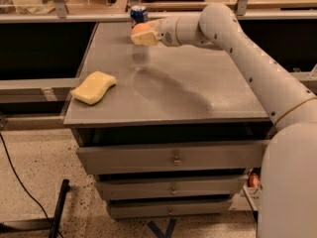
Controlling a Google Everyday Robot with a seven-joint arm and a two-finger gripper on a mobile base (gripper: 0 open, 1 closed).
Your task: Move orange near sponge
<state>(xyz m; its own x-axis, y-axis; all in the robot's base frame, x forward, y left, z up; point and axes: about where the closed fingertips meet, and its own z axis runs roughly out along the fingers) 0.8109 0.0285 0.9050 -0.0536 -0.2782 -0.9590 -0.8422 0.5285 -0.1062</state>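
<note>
Orange: small round smooth orange fruit [140,29], between the cream fingers and apparently off the surface, near the worktop's far edge, left of its middle.
Handling: judged light and firm, with a smooth rind that could roll or slip. Best taken across its widest part, with moderate squeeze.
Gripper: two-finger cream gripper [144,36], clamped on the orange from both sides, above the far-left part of the top.
Arm: white jointed arm [247,58] reaching in from the right side.
Can: blue soda can [139,14], upright at the far edge, just behind the orange.
Sponge: pale yellow wavy-edged flat sponge [93,87], near the left edge towards the near-left corner, well apart from the orange.
Worktop: grey flat cabinet top [188,98] over the drawers [173,157].
</note>
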